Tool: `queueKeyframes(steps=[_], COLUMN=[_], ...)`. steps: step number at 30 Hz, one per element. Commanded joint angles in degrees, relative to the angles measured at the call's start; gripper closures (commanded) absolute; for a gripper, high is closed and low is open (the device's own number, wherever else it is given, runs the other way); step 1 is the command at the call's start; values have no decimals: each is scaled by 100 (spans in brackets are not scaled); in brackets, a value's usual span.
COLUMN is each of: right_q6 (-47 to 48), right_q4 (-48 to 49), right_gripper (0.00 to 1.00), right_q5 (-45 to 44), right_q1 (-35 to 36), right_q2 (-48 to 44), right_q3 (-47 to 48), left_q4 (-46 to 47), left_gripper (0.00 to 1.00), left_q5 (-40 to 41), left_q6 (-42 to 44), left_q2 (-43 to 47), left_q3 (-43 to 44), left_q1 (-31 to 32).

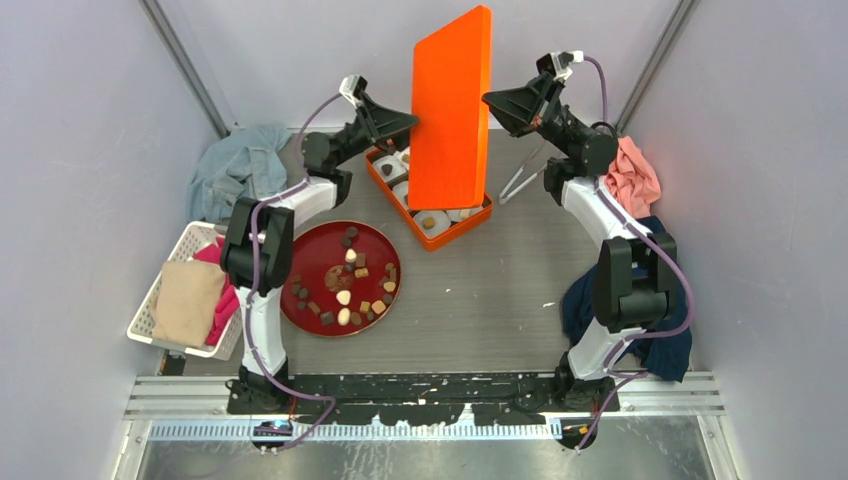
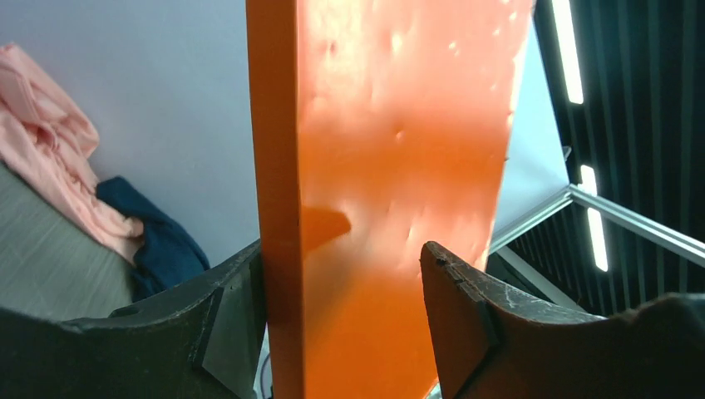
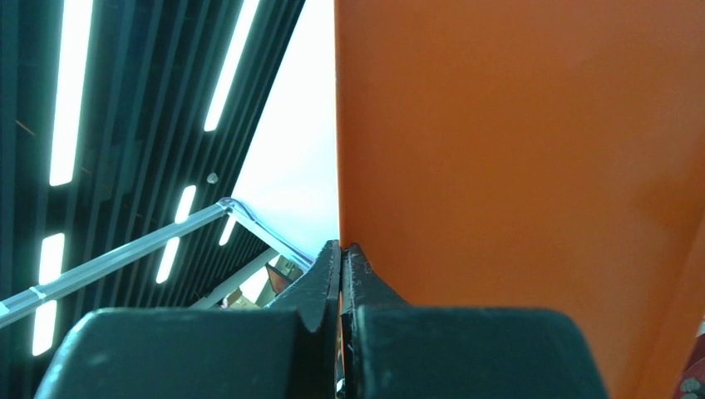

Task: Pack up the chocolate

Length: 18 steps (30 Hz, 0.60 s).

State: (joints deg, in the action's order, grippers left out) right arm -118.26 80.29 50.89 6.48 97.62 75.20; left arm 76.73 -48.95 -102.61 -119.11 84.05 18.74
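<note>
Chocolates (image 1: pixel 343 297) on plate (image 1: pixel 315 262) judged light, brittle; pinch gently across sides. Right fingers (image 3: pixel 328 274) closed on lid (image 1: pixel 452 100) edge; left fingers (image 2: pixel 237 299) straddle lid, grip cannot be told

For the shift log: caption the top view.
Upright orange lid at the box, flanked by left gripper and right gripper; chocolates sit on the red plate.

No text, label, brand or number is readable anywhere (the orange lid (image 1: pixel 452 105) shows only plain, dimpled plastic).
</note>
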Motion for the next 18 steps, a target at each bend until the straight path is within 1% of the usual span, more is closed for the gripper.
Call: queueKeyframes(steps=[1,3,8,10,11,12,14,15,17,18], right_q6=[-628,-660,-742,-650,-518,-343,199,553,1479,2002], right_q4=[173,174,77,-243,-461,-692,-1445,-1890,-3248,-4010], right_gripper=[99,99,99,93,89,84,74,70,64,58], right_q5=[-47,-48,-184,-242,-281,-298,-228,-175,-102,-115], right_q1=[9,11,8,9,9,4,11,6,9,6], right_q2=[-231,-217,-105,-78,-100,-142,-277,-367,-627,-751], right_q3=[192,266,89,-43,-106,-158,-174,-160,-67,-6], left_q4=[536,534,531,527,527,527,527,527,527,527], left_gripper=[35,37,52,62,69,72,77,78,79,80], left_q5=[585,640,590,521,500,505,506,521,526,545], left_q6=[-303,-363,-402,-457,-494,-545,-600,-607,-602,-601], left_q2=[710,783,823,770,736,711,685,684,669,650], left_q3=[332,334,336,333,327,312,269,251,245,256], left_q1=[-124,-171,-202,-209,-220,-234,-269,-285,-320,-339])
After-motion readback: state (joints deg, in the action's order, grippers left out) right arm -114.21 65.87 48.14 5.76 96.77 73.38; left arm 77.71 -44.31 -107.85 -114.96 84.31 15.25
